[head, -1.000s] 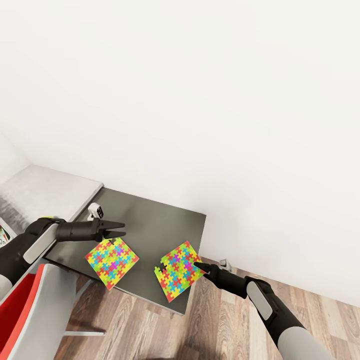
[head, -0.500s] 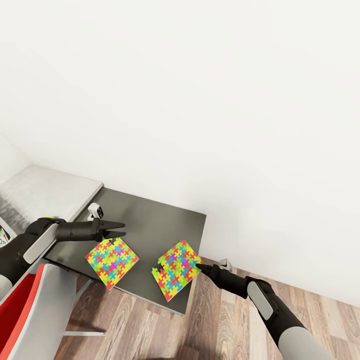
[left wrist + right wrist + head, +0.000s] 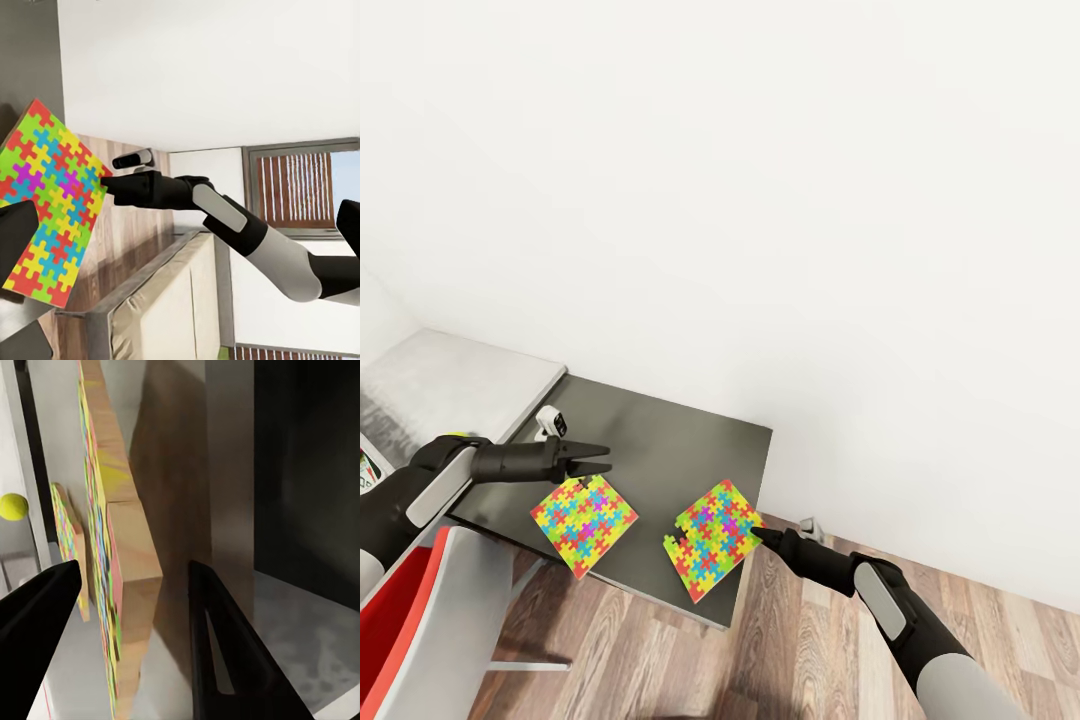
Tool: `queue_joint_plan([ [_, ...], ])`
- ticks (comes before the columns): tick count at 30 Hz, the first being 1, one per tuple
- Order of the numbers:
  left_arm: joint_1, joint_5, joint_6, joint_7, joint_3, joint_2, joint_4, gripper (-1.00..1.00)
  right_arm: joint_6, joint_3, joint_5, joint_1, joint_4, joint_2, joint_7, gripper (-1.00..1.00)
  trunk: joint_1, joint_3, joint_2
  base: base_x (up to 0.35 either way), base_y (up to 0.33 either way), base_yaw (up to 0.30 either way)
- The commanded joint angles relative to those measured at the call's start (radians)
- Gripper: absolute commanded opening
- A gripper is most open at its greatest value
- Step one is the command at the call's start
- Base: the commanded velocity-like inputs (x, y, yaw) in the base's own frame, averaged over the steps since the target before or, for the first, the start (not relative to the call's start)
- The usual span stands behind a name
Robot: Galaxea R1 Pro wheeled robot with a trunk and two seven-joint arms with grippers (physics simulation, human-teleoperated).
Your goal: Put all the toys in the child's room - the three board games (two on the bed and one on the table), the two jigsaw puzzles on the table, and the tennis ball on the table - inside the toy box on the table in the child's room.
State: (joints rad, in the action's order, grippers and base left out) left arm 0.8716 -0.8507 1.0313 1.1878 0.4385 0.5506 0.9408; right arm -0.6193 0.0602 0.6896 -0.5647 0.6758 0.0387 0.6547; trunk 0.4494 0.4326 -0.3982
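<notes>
Two jigsaw puzzles lie on the dark grey side unit (image 3: pixel 660 430) of the table. The left puzzle (image 3: pixel 584 517) lies flat near the front edge. My left gripper (image 3: pixel 598 461) hovers open just behind it, holding nothing. The right puzzle (image 3: pixel 714 540) sits at the unit's front right corner. My right gripper (image 3: pixel 757 535) is open at that puzzle's right edge. In the right wrist view the puzzle's thick edge (image 3: pixel 127 600) stands between the two fingers (image 3: pixel 225 652), with a gap left. The tennis ball (image 3: pixel 13 506) shows far beyond it.
The pale desk top (image 3: pixel 460 385) adjoins the unit on the left. A small white gadget (image 3: pixel 550 422) stands at the join. A red and grey chair (image 3: pixel 420 620) is beside my left arm. Wood floor (image 3: pixel 800 650) runs below, and a white wall stands behind.
The right puzzle has slid and turned a little to the left under the push of my right gripper, which drew back slightly at its edge. The left arm has stayed still.
</notes>
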Motion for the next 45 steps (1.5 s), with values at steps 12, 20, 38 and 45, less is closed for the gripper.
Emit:
queue_joint_plan([
  [12, 0.001, -0.006, 0.006, 0.003, 0.005, 0.002, 0.000, 1.00, -0.002, 0.007, 0.006, 0.000, 0.002, 0.004, 0.062, -1.00, 0.001, 0.002, -0.002, 0.000, 0.000, 0.000],
  [20, 0.001, -0.010, 0.007, 0.007, -0.047, 0.003, 0.000, 1.00, -0.003, 0.006, 0.007, 0.000, 0.002, 0.008, 0.069, -1.00, 0.001, 0.002, -0.002, 0.000, 0.000, 0.000],
  [38, 0.002, -0.001, 0.016, 0.009, -0.061, 0.003, -0.002, 1.00, 0.023, 0.005, 0.009, 0.000, 0.002, 0.007, 0.110, -1.00, 0.001, 0.002, -0.002, 0.000, 0.000, 0.000],
  [45, 0.001, 0.003, 0.016, 0.009, -0.058, 0.004, -0.002, 1.00, 0.018, -0.005, 0.019, 0.000, 0.003, 0.010, 0.111, -1.00, 0.001, 0.002, -0.002, -0.007, 0.000, 0.000],
])
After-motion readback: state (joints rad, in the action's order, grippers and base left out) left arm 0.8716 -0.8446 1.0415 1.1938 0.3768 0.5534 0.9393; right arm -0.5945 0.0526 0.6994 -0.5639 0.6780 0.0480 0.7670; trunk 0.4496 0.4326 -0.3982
